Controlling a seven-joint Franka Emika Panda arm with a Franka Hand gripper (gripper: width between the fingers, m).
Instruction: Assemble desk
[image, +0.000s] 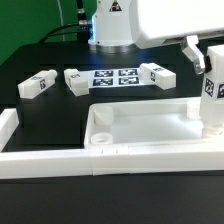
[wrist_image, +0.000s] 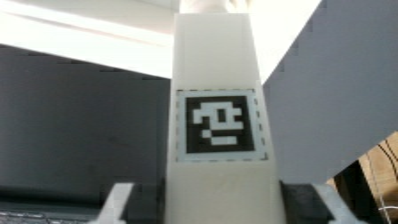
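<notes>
The leg (wrist_image: 217, 120), tag toward the wrist camera, stands clamped upright in the jaws of my gripper (wrist_image: 210, 198) at a corner of the desk top (image: 140, 130), on the exterior view's right. I should hold it vertical and centred there, pressing down gently.

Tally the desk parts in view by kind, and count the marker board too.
Desk top: 1
Legs: 4, three lying on the table and one upright in the gripper
Marker board: 1
Total: 6
</notes>
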